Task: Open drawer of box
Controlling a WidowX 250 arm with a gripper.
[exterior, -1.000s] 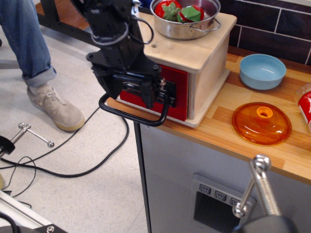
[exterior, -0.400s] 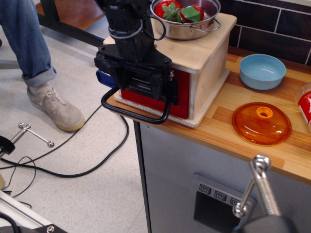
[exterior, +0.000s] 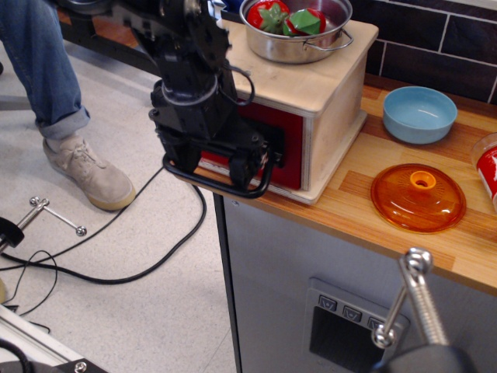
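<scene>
The single view looks down on a wooden tabletop set on a grey cabinet, with dark brick-pattern tiles behind it. To the left lies a pale floor crossed by black cables, where a person's leg in jeans ends in a beige shoe.

The box, pale plywood with rounded corners, sits at the tabletop's left end. A steel pot holding red and green toy vegetables stands on its top. Its drawer has a red front that faces left and toward the camera, out over the tabletop's edge; the front runs nearly the full width of the box. The black loop handle sticks out from the front, its long bar running parallel to it.

The black gripper is pressed against the drawer front with its fingers reaching down inside the loop handle, covering much of the red. The jaws are parted, not clamped on anything.

To the right of the box, a blue bowl sits by the tiles, and an orange lid lies nearer the front edge.
</scene>
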